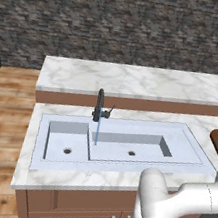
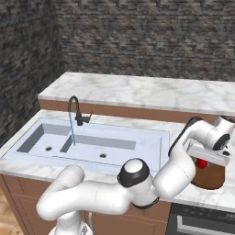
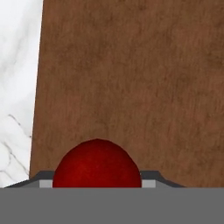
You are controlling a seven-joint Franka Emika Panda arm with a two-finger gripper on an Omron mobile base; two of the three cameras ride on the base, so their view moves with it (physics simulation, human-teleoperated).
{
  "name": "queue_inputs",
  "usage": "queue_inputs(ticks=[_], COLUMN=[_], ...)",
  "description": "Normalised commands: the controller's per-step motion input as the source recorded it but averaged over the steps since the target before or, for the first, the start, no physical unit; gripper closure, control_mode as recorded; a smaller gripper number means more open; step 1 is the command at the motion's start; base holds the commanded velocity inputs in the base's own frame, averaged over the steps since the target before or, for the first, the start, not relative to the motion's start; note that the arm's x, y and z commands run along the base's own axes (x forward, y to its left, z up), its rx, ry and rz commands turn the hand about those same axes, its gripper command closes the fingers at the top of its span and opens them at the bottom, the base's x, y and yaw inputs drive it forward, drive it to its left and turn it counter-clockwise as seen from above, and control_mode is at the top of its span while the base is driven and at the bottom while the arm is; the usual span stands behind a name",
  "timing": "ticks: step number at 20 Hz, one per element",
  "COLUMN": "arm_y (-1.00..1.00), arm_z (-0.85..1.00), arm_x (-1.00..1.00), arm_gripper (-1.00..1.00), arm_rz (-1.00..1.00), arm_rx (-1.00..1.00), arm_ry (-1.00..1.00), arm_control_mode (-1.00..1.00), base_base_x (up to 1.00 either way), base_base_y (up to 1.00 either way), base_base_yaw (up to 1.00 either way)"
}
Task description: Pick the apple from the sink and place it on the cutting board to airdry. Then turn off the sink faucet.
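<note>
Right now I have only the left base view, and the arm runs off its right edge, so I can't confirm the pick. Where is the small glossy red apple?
Observer: The gripper is shut on the small glossy red apple; the hand view shows it between the finger tips.
Operator: Is it over the board?
Observer: Yes. In the right base view the gripper hangs above the dark reddish-brown wooden cutting board, to the right of the pale blue-grey double sink.
Operator: Is it set down?
Observer: I cannot tell. Whatever gap or contact there is beneath the apple is hidden.
</note>
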Motion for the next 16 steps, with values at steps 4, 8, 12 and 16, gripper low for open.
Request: queue_inputs(ticks=[4, 8, 12, 16], arm_y=[-0.01, 0.00, 0.01, 0.18], arm_z=[-0.20, -0.02, 0.11, 0.33], arm_x=[0.05, -0.01, -0.14, -0.18], arm_gripper=[-1.00, -1.00, -1.00, -1.00], arm_rz=[0.00, 0.00, 0.00, 0.00], arm_rx=[0.00, 0.01, 0.01, 0.00], arm_ry=[0.02, 0.00, -0.01, -0.07], arm_control_mode=[-1.00, -1.00, -1.00, -1.00], base_base_x=[0.00, 0.00, 0.00, 0.00], base_base_y=[0.00, 0.00, 0.00, 0.00], base_base_yaw=[0.00, 0.00, 0.00, 0.00])
